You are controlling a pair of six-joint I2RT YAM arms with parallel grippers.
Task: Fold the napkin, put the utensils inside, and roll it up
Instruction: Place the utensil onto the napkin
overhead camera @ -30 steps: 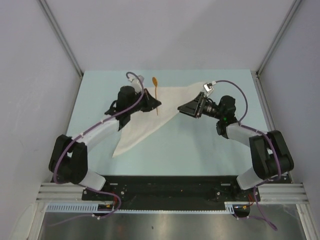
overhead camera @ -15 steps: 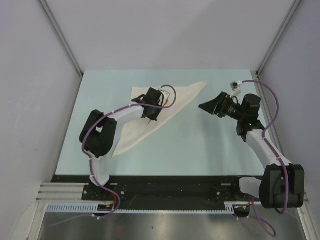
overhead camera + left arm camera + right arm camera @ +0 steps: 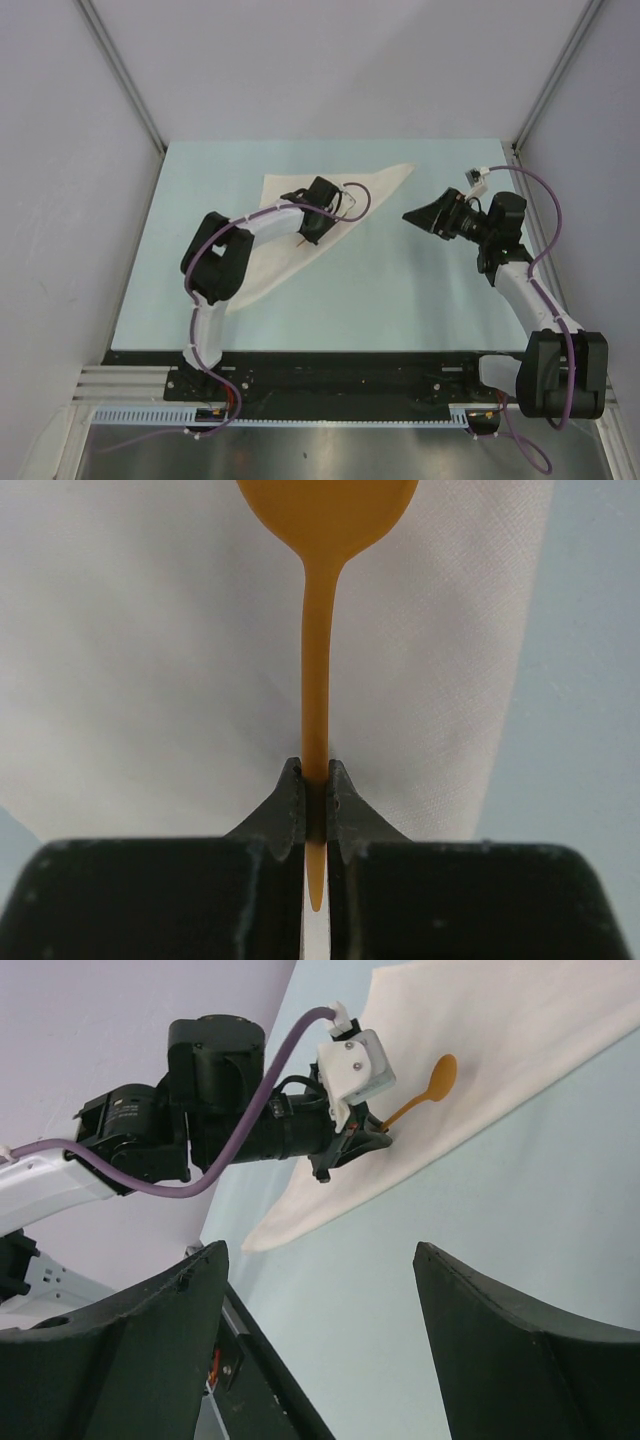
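Observation:
The cream-white napkin (image 3: 275, 268) lies folded into a triangle on the left half of the table; it also shows in the left wrist view (image 3: 150, 680) and the right wrist view (image 3: 520, 1030). My left gripper (image 3: 315, 775) is shut on the thin handle of the orange-brown spoon (image 3: 318, 630) and holds it just over the napkin, bowl pointing away. The right wrist view shows this gripper (image 3: 372, 1138) and the spoon (image 3: 430, 1085). From above, the left wrist (image 3: 318, 200) hides most of the spoon. My right gripper (image 3: 414, 215) is open and empty, hovering right of the napkin (image 3: 318, 1250).
The light blue table top (image 3: 400, 290) is bounded by grey walls with metal posts at the back corners (image 3: 160, 145). A black rail (image 3: 340, 365) runs along the near edge by the arm bases.
My left arm has lowered the spoon towards the napkin. My right arm has swung back to the right, away from the napkin, and has then held nearly still.

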